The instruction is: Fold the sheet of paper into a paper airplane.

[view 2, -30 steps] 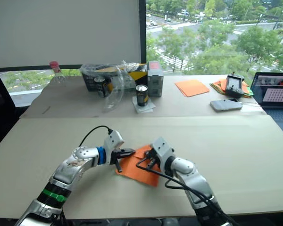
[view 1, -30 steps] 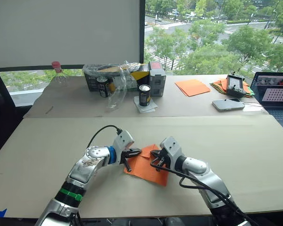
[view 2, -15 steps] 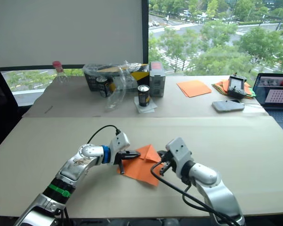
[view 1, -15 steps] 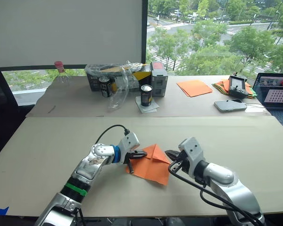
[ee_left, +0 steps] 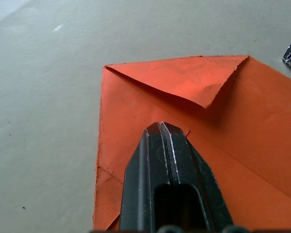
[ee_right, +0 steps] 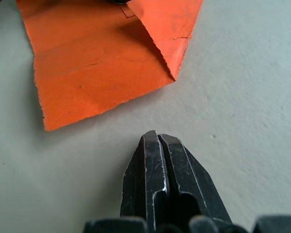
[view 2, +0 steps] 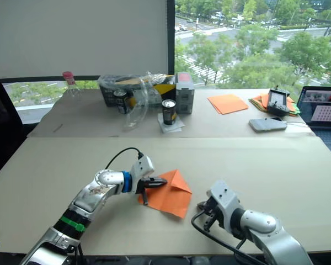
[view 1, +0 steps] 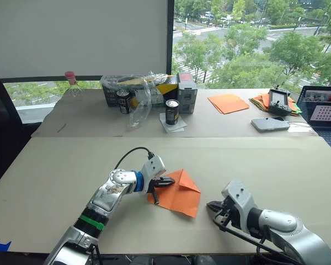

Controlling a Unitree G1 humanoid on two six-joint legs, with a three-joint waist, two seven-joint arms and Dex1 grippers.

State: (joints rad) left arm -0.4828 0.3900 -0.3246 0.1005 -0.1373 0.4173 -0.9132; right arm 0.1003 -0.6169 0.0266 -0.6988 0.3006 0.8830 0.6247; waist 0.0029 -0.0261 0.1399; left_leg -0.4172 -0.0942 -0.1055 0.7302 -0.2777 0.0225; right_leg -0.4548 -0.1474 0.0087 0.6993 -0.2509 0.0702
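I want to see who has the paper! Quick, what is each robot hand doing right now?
Left gripper: shut, resting on the sheet of paper.
Right gripper: shut, holding nothing, off the paper.

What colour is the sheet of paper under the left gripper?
Bright orange, plain, with two corners folded over; the sheet of paper shows best in the left wrist view.

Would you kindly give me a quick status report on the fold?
Left tool shut, pressing on the sheet of paper. Right tool shut, off the paper. Two corners folded. Nothing in the way.

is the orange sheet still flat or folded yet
Partly folded: the sheet of paper has two corner flaps turned over onto it, and the left gripper presses on it.
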